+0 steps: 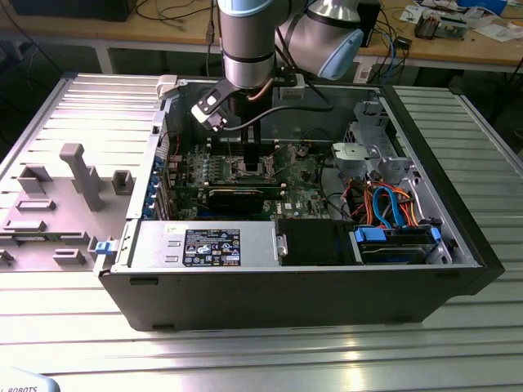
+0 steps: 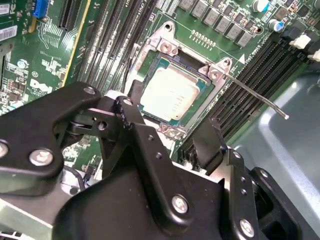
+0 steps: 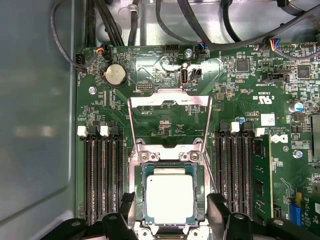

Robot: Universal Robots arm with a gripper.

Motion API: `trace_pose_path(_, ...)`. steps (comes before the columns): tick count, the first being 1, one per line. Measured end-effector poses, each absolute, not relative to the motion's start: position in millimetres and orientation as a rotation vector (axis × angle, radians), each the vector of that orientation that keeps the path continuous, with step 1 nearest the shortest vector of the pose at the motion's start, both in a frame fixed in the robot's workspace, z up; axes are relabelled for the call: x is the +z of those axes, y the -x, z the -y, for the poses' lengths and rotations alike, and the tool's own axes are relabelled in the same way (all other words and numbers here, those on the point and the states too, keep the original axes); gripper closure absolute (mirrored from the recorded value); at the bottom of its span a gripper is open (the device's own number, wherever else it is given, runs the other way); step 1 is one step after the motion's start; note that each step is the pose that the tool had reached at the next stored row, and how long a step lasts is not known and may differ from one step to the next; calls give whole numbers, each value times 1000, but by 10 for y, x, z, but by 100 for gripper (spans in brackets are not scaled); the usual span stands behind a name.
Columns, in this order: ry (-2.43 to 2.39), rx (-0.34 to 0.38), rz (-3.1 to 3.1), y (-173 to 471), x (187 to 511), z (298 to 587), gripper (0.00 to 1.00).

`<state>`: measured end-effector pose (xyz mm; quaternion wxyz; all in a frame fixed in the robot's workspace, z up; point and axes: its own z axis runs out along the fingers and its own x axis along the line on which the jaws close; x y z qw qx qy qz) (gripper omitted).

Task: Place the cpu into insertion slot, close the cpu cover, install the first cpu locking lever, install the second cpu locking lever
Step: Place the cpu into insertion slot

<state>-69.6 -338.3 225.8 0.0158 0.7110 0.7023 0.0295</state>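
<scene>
1. This is a robotics lab or test workshop: an industrial robot arm (image 1: 249,41) reaches down into an open desktop computer case (image 1: 286,298).
2. The case lies on its side on a ribbed metal table (image 1: 245,355) rather than on office or home furniture.
3. Grey fixture blocks (image 1: 82,175) stand on that table, at the exterior view's left of the case.
4. Behind it runs a wooden workbench (image 1: 482,54) strewn with loose cables (image 1: 163,12) and small electronic parts (image 1: 441,24).
5. In the first wrist view the green motherboard (image 3: 235,95) is laid bare. The cpu (image 3: 169,199) sits in the insertion slot (image 3: 170,156), and the cpu cover (image 3: 170,101) is swung open.
</scene>
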Motion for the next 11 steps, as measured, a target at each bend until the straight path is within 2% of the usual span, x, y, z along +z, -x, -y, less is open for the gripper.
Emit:
trace_pose_path(3,-2212,92,-2184,695,2258,3384,34)
trace_pose_path(4,-2212,92,-2184,695,2258,3384,47)
trace_pose_path(5,-2212,92,-2185,695,2258,3384,47)
trace_pose_path(8,-2212,92,-2184,695,2258,3384,65)
trace_pose_path(9,-2212,92,-2185,695,2258,3384,65)
trace_pose_path(11,-2212,92,-2184,695,2258,3384,77)
